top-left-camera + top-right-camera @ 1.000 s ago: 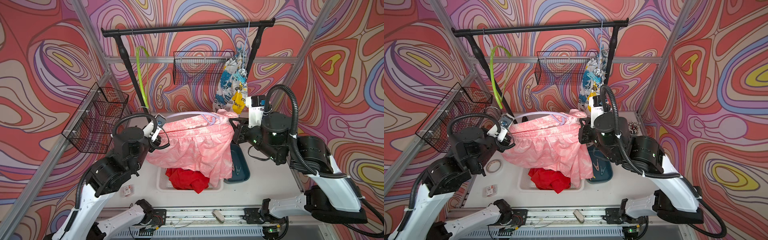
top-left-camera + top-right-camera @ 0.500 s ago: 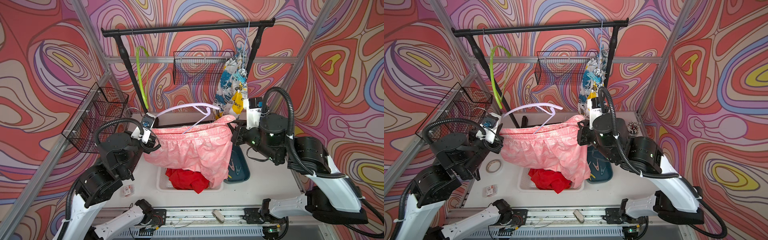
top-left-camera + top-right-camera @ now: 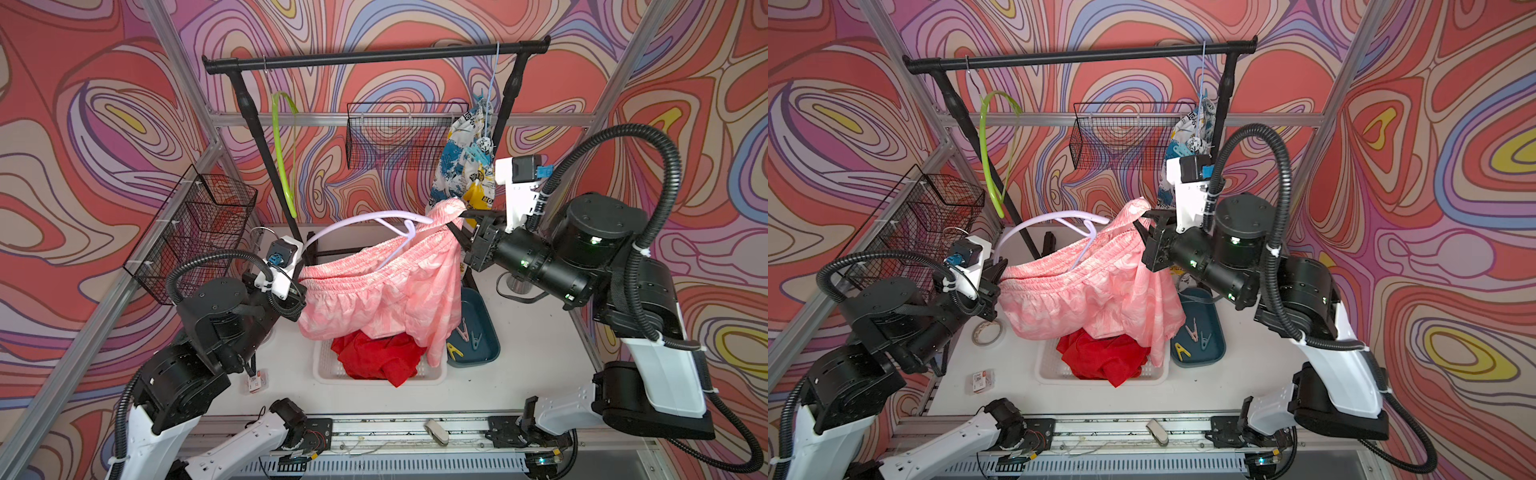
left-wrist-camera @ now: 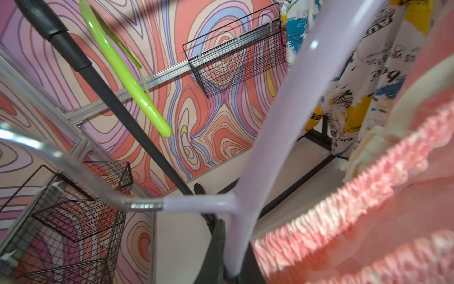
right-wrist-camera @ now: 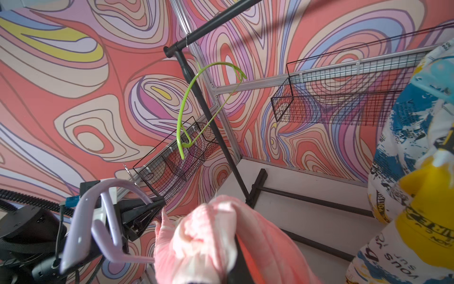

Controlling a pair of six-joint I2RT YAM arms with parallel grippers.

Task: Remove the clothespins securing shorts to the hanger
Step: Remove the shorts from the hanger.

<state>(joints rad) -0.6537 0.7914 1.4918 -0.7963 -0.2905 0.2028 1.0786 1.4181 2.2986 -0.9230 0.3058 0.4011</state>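
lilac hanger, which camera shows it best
Both top views: about half of the lilac hanger shows, arching above the pink shorts. The left wrist view gives a blurred close-up of its neck and metal hook; the right wrist view, just one end.

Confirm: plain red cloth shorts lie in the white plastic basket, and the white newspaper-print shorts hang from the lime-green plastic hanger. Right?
One error. The plain red cloth shorts do lie in the white plastic basket, but the lime-green plastic hanger hangs bare on the black rail; the white newspaper-print shorts hang near its other end. Both top views show it.
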